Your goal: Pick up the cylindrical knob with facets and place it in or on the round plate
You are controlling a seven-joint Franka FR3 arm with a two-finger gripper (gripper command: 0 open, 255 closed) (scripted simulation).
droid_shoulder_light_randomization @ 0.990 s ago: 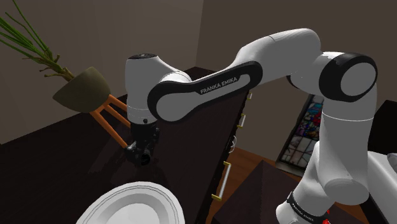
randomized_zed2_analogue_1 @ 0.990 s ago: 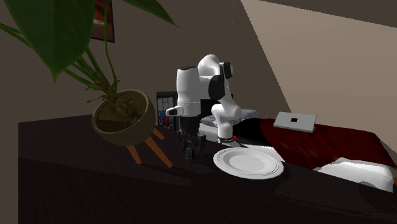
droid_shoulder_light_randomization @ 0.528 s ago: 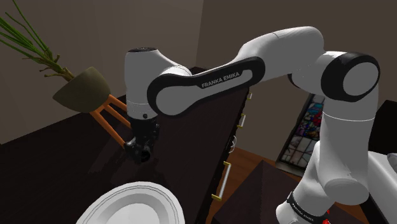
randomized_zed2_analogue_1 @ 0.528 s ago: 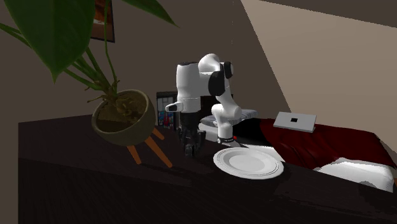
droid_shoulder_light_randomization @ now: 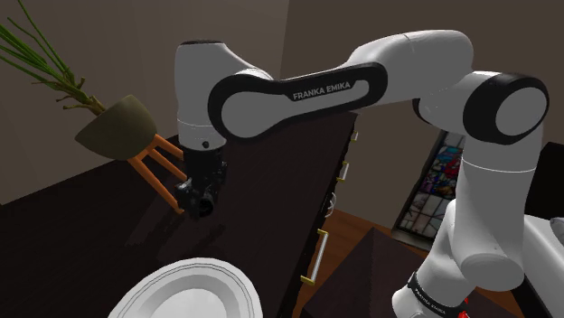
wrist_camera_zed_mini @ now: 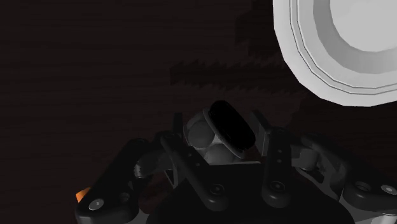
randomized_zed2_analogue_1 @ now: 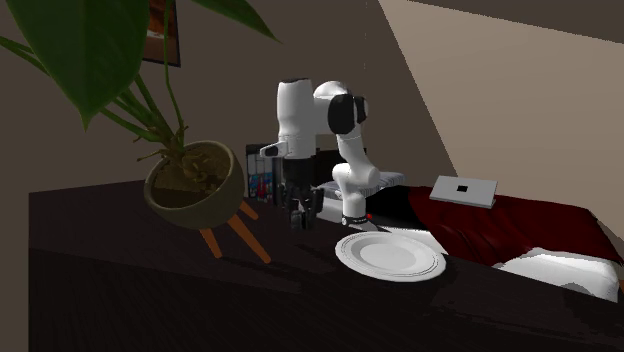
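While jaws pinch the knob, gripper over dark table, knob half hidden by fingers, plate cut off

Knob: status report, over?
Gripper shut on knob. Knob seems clear of the dark table. Plate empty, nothing seen between.

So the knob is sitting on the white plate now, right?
Not quite. The knob isn't on the white plate. It is clasped in the tool, off to the side of the plate, and nothing lies on the plate. The wrist view shows this.
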